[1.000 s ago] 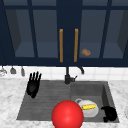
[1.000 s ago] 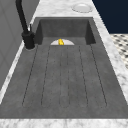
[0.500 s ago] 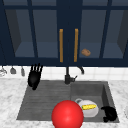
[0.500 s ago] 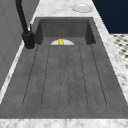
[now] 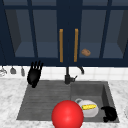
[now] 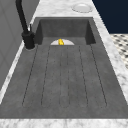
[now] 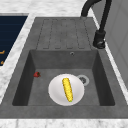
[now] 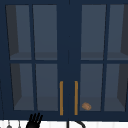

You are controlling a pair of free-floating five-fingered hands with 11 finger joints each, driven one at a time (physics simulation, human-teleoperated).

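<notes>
Black left robot hand (image 5: 34, 74), fingers spread straight, has risen since a second ago and, as I log it, now hangs over the draining board's back-left corner below the cabinet. Red ball (image 5: 67, 115). White plate (image 5: 90, 111) in the sink basin (image 5: 106, 93), bearing corn cob (image 5: 89, 107). Right robot hand (image 5: 109, 113) curled, beside the plate.

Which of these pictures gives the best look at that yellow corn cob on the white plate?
The right side view: the corn cob lies in full length on the white plate in the sink basin. The front view shows it smaller and from a steep angle. The left side view shows just its tip above the basin's edge.
</notes>
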